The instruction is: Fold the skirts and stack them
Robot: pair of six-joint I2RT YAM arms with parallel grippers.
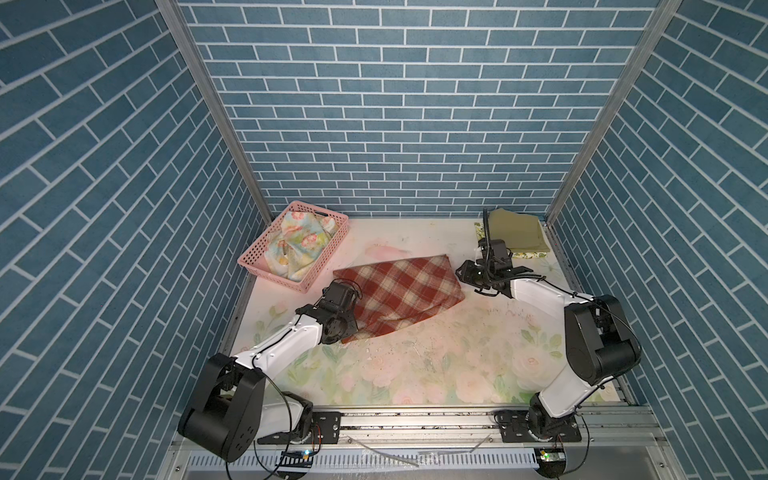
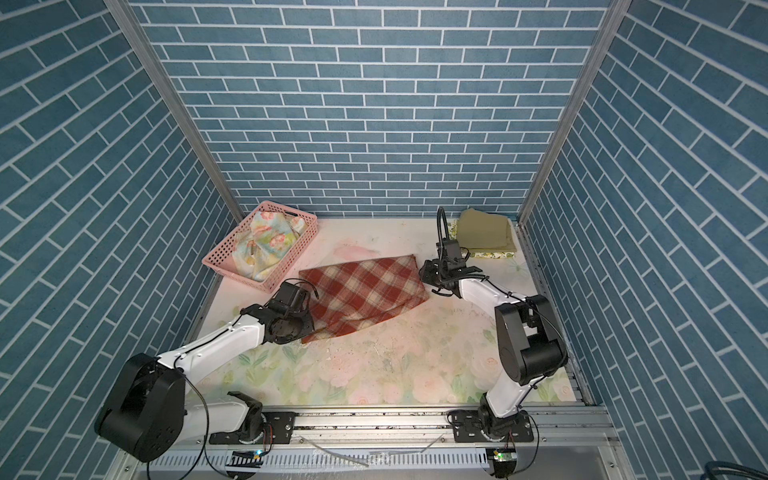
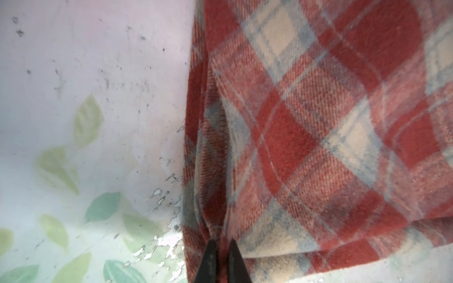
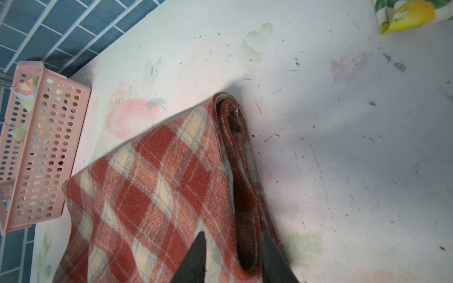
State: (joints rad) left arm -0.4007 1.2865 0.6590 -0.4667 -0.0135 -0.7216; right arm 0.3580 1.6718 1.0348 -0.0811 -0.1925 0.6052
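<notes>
4 small cloth skirts are showing in both top views. The rust-red and cream plaid skirt [image 1: 399,291] is lying folded near the middle of the rose-printed bench [image 1: 415,370], slanting between the 2 arms. The left pincer [image 3: 222,242] is pinching a raised fold at that skirt's edge, its 2 dark fingertips [image 3: 210,259] sitting narrowly apart with cloth squeezed between them. The right pincer [image 4: 234,235] is standing open at the skirt's opposite end, its fingertips [image 4: 196,257] spreading on either side of the rolled, doubled edge; whether they are touching the cloth I cannot tell. The pastel floral skirt [image 1: 299,245] is lying crumpled inside the pink perforated plastic basket [image 1: 253,259] at the far left corner. At the far right corner the plain olive green skirt [image 1: 515,228] is resting folded on top of the white lemon-print skirt [image 1: 528,254], whose edge is peeking out beneath it.
</notes>
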